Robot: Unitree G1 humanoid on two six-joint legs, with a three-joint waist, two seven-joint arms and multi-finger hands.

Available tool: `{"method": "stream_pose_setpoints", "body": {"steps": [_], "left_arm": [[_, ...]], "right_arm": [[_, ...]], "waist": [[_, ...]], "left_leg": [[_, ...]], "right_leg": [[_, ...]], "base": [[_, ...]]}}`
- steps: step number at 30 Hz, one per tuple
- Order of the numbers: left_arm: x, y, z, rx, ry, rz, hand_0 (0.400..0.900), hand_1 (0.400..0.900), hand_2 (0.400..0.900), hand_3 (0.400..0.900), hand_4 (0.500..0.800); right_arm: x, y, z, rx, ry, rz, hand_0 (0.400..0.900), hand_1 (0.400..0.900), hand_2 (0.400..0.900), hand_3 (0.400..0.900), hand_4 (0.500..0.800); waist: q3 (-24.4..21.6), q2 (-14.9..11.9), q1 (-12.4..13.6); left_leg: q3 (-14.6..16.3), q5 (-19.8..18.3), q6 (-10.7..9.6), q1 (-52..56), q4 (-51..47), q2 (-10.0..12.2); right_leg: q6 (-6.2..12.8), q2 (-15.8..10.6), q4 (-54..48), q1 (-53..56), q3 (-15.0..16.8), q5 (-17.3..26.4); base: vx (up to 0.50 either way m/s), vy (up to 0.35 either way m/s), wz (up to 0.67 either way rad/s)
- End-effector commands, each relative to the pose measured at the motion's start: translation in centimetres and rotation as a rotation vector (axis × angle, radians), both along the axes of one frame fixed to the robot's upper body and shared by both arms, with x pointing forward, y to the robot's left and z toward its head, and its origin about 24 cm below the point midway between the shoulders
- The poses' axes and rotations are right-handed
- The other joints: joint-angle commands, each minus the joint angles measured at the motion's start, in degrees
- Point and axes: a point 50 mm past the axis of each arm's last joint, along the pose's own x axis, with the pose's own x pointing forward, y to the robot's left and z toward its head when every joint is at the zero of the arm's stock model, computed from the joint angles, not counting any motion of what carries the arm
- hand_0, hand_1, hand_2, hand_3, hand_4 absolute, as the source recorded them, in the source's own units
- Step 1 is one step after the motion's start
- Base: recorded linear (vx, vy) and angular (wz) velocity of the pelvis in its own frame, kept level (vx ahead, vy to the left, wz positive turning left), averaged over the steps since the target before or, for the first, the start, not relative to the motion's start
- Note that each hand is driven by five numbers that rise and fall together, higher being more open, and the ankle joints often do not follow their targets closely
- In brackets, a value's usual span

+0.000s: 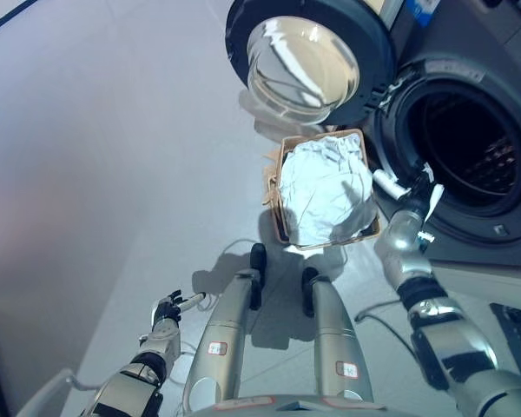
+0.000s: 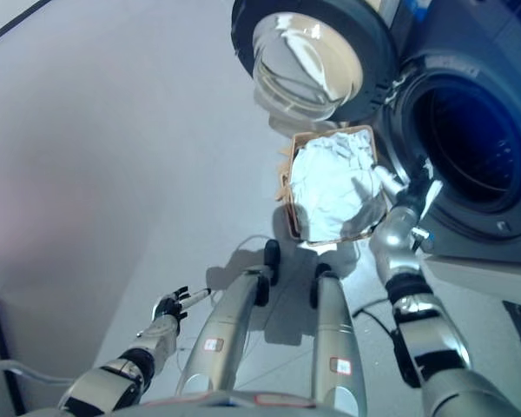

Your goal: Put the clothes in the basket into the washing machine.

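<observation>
A brown basket (image 1: 277, 193) stands on the floor in front of the washing machine (image 1: 495, 228), filled with a crumpled pale grey-white cloth (image 1: 324, 193). The machine's round drum opening (image 1: 467, 149) is dark and uncovered. Its glass door (image 1: 306, 57) is swung wide open to the left, above the basket. My right hand (image 1: 410, 189) hovers at the basket's right rim, between basket and drum, with its fingers spread and nothing in them. My left hand (image 1: 168, 310) hangs low at the lower left, fingers relaxed and holding nothing, far from the basket.
Pale grey floor (image 1: 113, 156) stretches to the left of the basket and machine. A dark panel (image 1: 519, 334) shows at the lower right beside the machine's front.
</observation>
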Motion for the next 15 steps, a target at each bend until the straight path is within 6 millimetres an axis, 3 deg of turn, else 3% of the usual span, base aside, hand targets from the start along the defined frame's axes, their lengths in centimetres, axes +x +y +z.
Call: {"method": "stream_pose_setpoints", "body": {"steps": [1,3,4,5,6,7,8,11,12,15], "left_arm": [[-2.9,1.3,-1.2,0.062,0.098,0.001,0.9,0.9,0.9,0.9,0.8],[-3.3,1.7,-1.3,0.075,0.118,-0.006,0.9,0.9,0.9,0.9,0.8],[-3.8,2.0,-1.4,0.084,0.134,-0.024,0.9,0.9,0.9,0.9,0.8],[-3.8,2.0,-1.4,0.084,0.135,-0.024,0.9,0.9,0.9,0.9,0.8],[-4.3,2.3,-1.6,0.087,0.15,-0.024,0.9,0.9,0.9,0.9,0.8],[-5.0,2.7,-1.8,0.095,0.175,-0.024,0.9,0.9,0.9,0.9,0.8],[-5.0,2.7,-1.8,0.095,0.175,-0.024,0.9,0.9,0.9,0.9,0.8],[-7.8,3.4,-2.6,0.111,0.275,-0.042,0.9,0.9,0.9,0.9,0.8],[-7.8,3.4,-2.6,0.111,0.275,-0.042,0.9,0.9,0.9,0.9,0.8],[-9.3,3.6,-3.0,0.114,0.325,-0.054,0.9,0.9,0.9,0.9,0.8]], "right_arm": [[-1.6,-1.0,-1.4,-0.171,0.085,0.071,0.9,0.9,0.9,0.9,0.8],[-3.8,-1.1,-4.7,-0.183,0.243,0.09,0.9,0.9,0.9,0.9,0.8],[-6.7,-1.2,-8.5,-0.147,0.429,0.095,0.9,0.9,0.9,0.9,0.8],[-6.7,-1.2,-8.5,-0.147,0.429,0.095,0.9,0.9,0.9,0.9,0.8],[-8.4,-1.2,-10.1,-0.121,0.505,0.09,0.9,0.9,0.9,0.9,0.8],[-11.7,-1.2,-12.8,-0.082,0.658,0.097,0.9,0.9,0.9,0.9,0.8],[-11.7,-1.2,-12.8,-0.082,0.658,0.097,0.9,0.9,0.9,0.9,0.8],[-18.2,-0.8,-16.6,0.066,0.899,0.046,0.9,0.9,0.9,0.9,0.8],[-18.2,-0.8,-16.6,0.066,0.899,0.046,0.9,0.9,0.9,0.9,0.8],[-21.8,-0.8,-17.9,0.101,1.042,0.042,0.9,0.9,0.9,0.9,0.8]], "waist": [[0.3,1.6,-1.0],[-0.7,1.0,-1.2],[-2.2,0.6,-1.4],[-2.1,0.6,-1.4],[-2.6,0.5,-1.6],[-4.2,0.1,-1.9],[-3.9,0.2,-1.9],[-7.8,-0.3,-2.7],[-7.7,-0.3,-2.7],[-9.9,-0.9,-3.1]], "left_leg": [[0.3,-1.2,-1.6,8.3,-9.4,-1.2],[-0.5,0.0,-1.8,13.4,-13.4,-1.0],[-1.4,1.4,-2.2,18.7,-18.0,-0.6],[-1.5,1.5,-2.3,19.0,-18.2,-0.6],[-1.7,2.5,-2.7,21.9,-20.7,-0.2],[-2.1,3.5,-3.1,26.0,-24.3,0.4],[-2.2,3.6,-3.1,26.4,-24.5,0.4],[-1.8,5.7,-4.3,34.2,-32.2,1.8],[-1.8,5.7,-4.3,34.3,-32.2,1.8],[-1.4,5.0,-4.8,36.6,-32.2,2.4]], "right_leg": [[0.67,3.3,-11.0,8.1,2.3,6.5],[1.13,3.3,-15.5,13.3,1.4,7.7],[1.66,3.3,-20.7,18.8,0.4,9.1],[1.65,3.4,-21.0,19.1,0.4,9.1],[1.79,3.5,-23.5,21.6,0.2,9.8],[2.04,3.7,-28.4,25.9,-0.1,11.1],[2.04,3.7,-28.7,26.4,-0.2,11.2],[2.46,4.0,-36.9,34.7,-0.6,13.8],[2.46,4.0,-37.0,34.8,-0.6,13.9],[2.3,3.9,-39.2,38.6,-1.0,14.2]], "base": [[0.0,0.0,0.0],[0.03,-0.006,0.08],[0.03,-0.017,0.1],[0.01,-0.017,0.09],[-0.02,-0.021,0.05],[-0.02,-0.021,0.04],[0.0,0.0,0.0],[0.01,-0.042,-0.02],[-0.01,-0.043,0.03],[-0.01,-0.055,0.05]]}}
